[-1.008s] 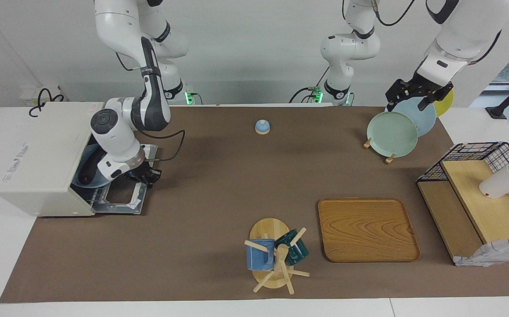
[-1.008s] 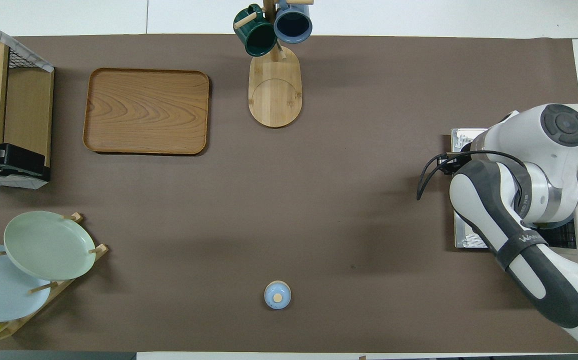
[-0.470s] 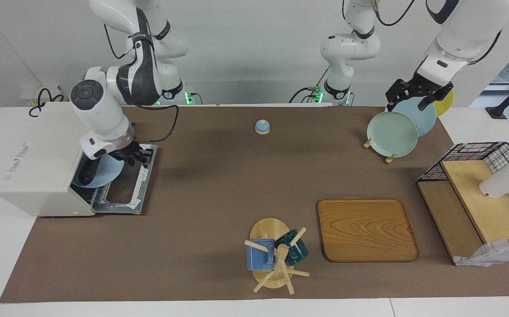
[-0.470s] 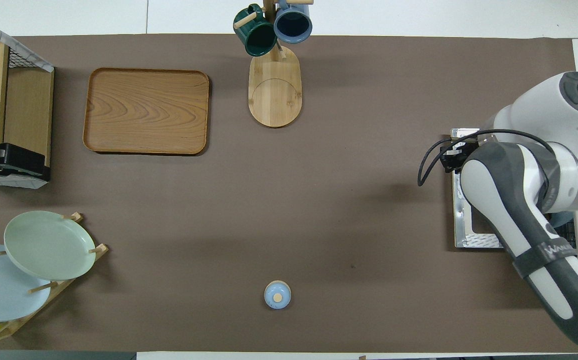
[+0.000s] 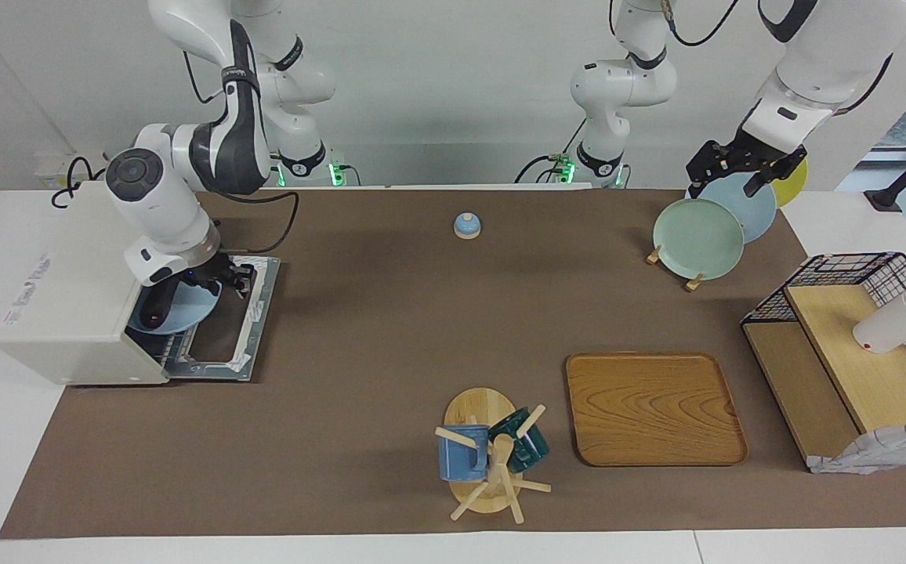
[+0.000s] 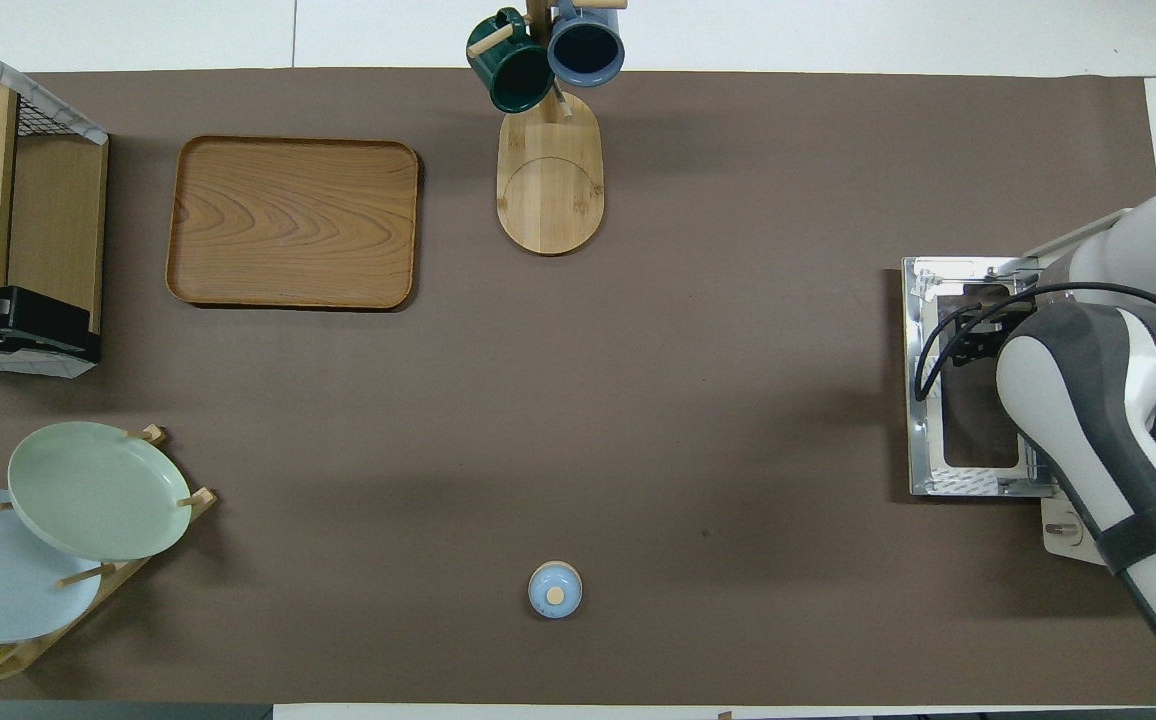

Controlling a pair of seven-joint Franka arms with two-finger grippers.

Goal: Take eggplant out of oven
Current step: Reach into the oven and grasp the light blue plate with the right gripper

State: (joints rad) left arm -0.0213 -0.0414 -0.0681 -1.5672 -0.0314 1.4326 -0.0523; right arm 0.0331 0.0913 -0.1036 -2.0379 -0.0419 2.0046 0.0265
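Observation:
The off-white oven (image 5: 69, 266) stands at the right arm's end of the table with its door (image 5: 226, 345) folded down flat. Inside, the dark eggplant (image 5: 157, 305) lies on a light blue plate (image 5: 190, 312) on the rack. My right gripper (image 5: 230, 278) hangs at the oven's mouth, just over the plate's rim and the door's hinge edge, beside the eggplant and not holding it. In the overhead view the right gripper (image 6: 978, 335) is over the open door (image 6: 923, 400), and the arm hides the eggplant. My left gripper (image 5: 739, 176) waits open over the plate rack.
A plate rack with a green plate (image 5: 697, 239) stands at the left arm's end. A wooden tray (image 5: 654, 407), a mug stand (image 5: 488, 458), a small blue lid (image 5: 466, 225) and a wire basket with boards (image 5: 853, 352) are on the brown mat.
My right arm has risen and drawn back from over the middle of the door to the oven's mouth, uncovering the plate and eggplant. The left arm has not moved.

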